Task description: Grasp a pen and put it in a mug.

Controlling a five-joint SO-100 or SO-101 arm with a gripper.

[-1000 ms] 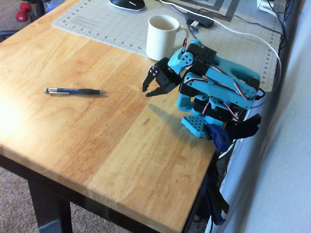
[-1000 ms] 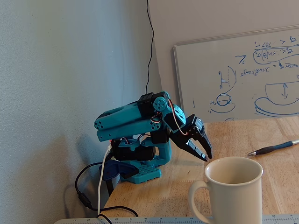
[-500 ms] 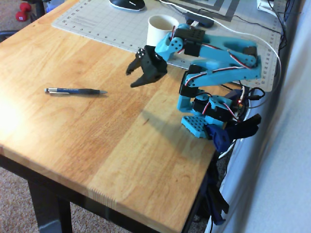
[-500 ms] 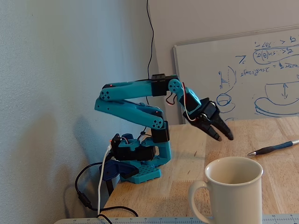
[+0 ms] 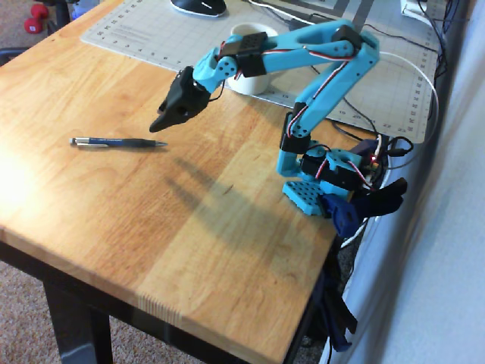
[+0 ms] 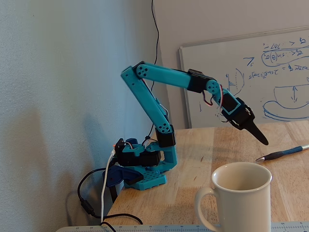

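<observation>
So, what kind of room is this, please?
Probably a home office or hobby workspace: a whiteboard with notes leans on the wall, a cutting mat covers the desk, and dumbbells lie on carpet.

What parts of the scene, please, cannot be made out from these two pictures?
- The mug: in the overhead view the arm covers most of it; its handle is hidden. In the fixed view the bottom edge cuts off its base.
- The pen: in the fixed view the right edge cuts off its clip end.
- The gripper: its dark fingers are partly open, but too small and dark in both views to be sure how far.
- The whiteboard writing: mostly illegible.
</observation>
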